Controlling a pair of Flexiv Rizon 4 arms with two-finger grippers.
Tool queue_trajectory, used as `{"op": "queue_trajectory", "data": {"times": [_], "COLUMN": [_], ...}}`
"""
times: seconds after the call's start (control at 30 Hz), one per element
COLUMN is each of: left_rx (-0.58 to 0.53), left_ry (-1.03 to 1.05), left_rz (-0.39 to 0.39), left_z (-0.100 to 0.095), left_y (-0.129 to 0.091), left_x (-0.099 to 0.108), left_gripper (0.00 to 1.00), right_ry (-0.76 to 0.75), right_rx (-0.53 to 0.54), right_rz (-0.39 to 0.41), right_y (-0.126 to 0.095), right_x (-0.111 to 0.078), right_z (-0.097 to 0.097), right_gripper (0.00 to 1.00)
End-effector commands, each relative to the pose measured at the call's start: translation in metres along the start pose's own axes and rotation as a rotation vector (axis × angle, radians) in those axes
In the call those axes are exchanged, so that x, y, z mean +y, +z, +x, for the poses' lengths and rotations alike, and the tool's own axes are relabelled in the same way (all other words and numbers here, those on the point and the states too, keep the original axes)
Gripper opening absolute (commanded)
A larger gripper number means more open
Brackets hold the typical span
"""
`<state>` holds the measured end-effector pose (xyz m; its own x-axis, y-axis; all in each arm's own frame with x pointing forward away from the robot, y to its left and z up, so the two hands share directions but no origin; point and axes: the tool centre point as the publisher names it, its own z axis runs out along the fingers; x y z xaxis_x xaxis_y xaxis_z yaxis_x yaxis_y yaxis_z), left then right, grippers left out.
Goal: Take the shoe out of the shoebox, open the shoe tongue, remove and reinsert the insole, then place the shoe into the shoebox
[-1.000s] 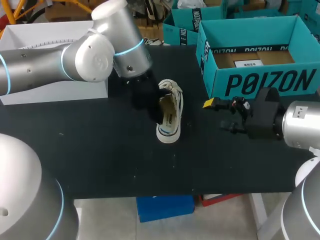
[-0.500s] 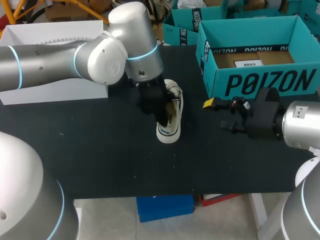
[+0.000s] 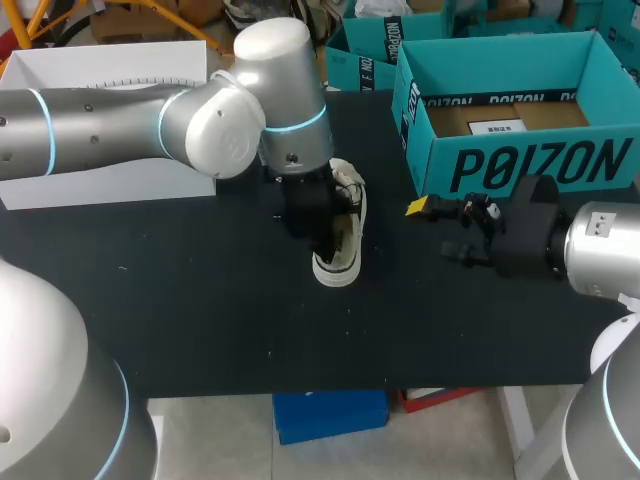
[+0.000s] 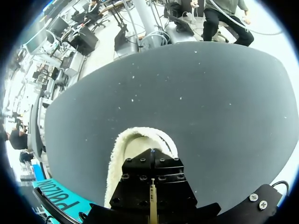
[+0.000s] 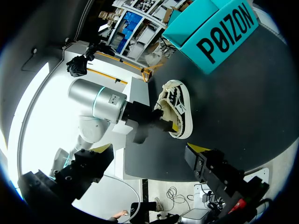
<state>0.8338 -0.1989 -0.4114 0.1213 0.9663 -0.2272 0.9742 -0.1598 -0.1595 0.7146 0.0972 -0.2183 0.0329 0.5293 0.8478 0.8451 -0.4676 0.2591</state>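
Black table [image 3: 180, 300] is occupied by the shoe [image 3: 338, 262], set apart from the shoebox [image 3: 540, 165], with the left gripper [image 3: 322, 228] pushed down into its opening; it is clamped shut. Since the right gripper [image 3: 435, 232] is held apart and empty beside the shoebox, the shoe is left unbraced and could be dragged or tipped when the insole is pulled.

- Head view: high behind the robot, looking down over the whole worktop [image 3: 200, 300].
- Left wrist view: very near, looking down onto the shoe [image 4: 122, 156].
- Right wrist view: farther off at right, facing the same shoe.
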Motion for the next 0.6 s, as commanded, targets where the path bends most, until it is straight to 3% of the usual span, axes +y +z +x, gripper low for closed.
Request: {"op": "queue_trajectory", "data": {"times": [0.03, 0.33, 0.6], "left_rx": [0.011, 0.022, 0.009], "left_ry": [-0.002, -0.001, 0.02], "left_rz": [0.008, 0.01, -0.043], "left_z": [-0.004, -0.005, -0.007], "left_y": [0.013, 0.015, -0.015], "left_x": [0.008, 0.011, 0.002], "left_gripper": [0.0, 0.0, 0.0], "right_ry": [0.0, 0.0, 0.0], "right_rx": [0.0, 0.0, 0.0], "right_rz": [0.001, 0.001, 0.001], "right_y": [-0.001, -0.001, -0.001], "right_x": [0.0, 0.0, 0.0], "right_z": [0.0, 0.0, 0.0], "right_gripper": [1.0, 1.0, 1.0]}}
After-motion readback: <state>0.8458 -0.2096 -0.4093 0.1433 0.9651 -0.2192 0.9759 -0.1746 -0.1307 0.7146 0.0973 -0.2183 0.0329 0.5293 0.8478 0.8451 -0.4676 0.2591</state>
